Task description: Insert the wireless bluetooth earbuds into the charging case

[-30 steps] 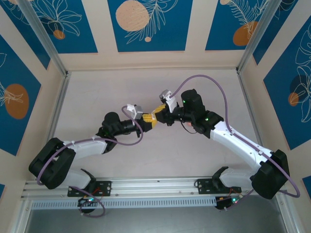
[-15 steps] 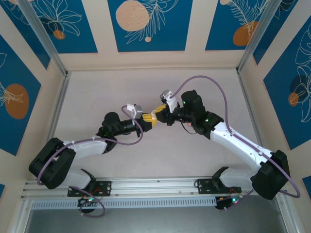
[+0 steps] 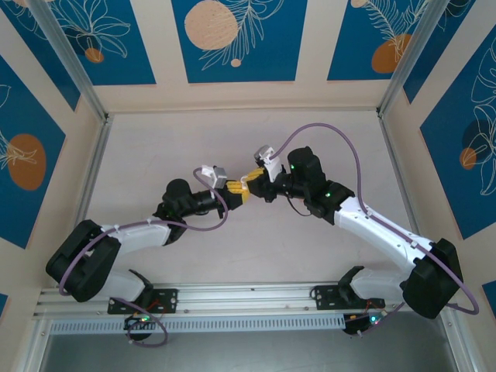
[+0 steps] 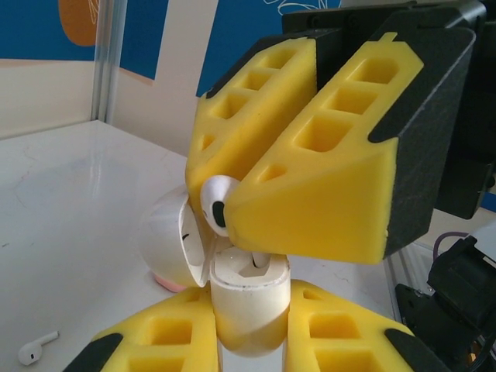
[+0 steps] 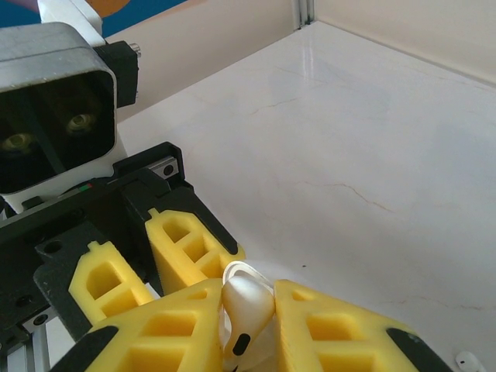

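Note:
My left gripper (image 4: 248, 314) is shut on a white charging case (image 4: 249, 306), held upright with its lid (image 4: 167, 244) swung open to the left. Above it, my right gripper (image 5: 248, 314) is shut on a white earbud (image 5: 246, 310). In the left wrist view that earbud's head (image 4: 217, 198) sticks out from the right gripper's yellow fingers (image 4: 310, 178), and its stem reaches down into the case's socket. In the top view the two grippers meet at mid-table, left gripper (image 3: 235, 192) and right gripper (image 3: 253, 183). A second white earbud (image 4: 36, 348) lies loose on the table.
A pink rounded object (image 4: 165, 278) rests on the white table behind the open lid. The loose earbud (image 5: 470, 360) lies at the right wrist view's lower right corner. The table (image 3: 155, 147) is bounded by metal rails and patterned walls.
The right arm has edged slightly downward. Both grips are unchanged and the left arm has stayed put.

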Tool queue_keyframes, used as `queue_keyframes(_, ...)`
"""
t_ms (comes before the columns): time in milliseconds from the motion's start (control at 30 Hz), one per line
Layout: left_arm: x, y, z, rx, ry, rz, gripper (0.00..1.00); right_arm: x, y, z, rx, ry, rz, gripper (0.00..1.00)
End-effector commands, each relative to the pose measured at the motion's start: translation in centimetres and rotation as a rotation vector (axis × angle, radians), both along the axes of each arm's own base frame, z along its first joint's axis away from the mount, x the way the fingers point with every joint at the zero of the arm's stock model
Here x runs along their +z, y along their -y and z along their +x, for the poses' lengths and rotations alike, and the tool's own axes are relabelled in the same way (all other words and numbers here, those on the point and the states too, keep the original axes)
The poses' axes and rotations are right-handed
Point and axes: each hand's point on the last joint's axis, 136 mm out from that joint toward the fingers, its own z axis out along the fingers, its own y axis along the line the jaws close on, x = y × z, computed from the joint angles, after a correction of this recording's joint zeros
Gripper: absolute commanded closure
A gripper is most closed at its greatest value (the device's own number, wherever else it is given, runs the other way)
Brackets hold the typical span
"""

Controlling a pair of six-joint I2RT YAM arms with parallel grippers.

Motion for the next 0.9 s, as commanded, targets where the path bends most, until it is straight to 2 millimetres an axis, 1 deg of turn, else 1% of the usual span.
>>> queue_keyframes(0,3.9,0.0,-1.0,-0.018,0.138,-0.087,0.82,-2.0,0.6,-1.1,0.013,-0.046,-0.058,0.78)
queue_keyframes(67,3.8,0.0,-1.1,-0.018,0.142,-0.073,0.82,-2.0,0.6,-1.5,0.027,-0.058,-0.062,0.75)
queue_keyframes(133,3.7,0.0,-1.1,-0.017,0.144,-0.061,0.82,-1.9,0.5,-1.7,0.041,-0.065,-0.058,0.7)
queue_keyframes(233,3.5,0.0,-1.2,-0.021,0.145,-0.045,0.81,-1.5,0.3,-1.6,0.045,-0.073,-0.045,0.65)
queue_keyframes(400,3.1,-0.1,-1.4,-0.021,0.151,-0.013,0.81,0.1,0.2,-1.6,0.054,-0.074,-0.002,0.59)
queue_keyframes(633,2.0,-0.5,-1.8,-0.018,0.17,0.055,0.81,3.2,0.5,-2.0,0.082,-0.083,0.075,0.56)
queue_keyframes(867,0.9,-1.0,-2.2,-0.008,0.212,0.126,0.81,5.5,1.0,-2.8,0.119,-0.136,0.153,0.55)
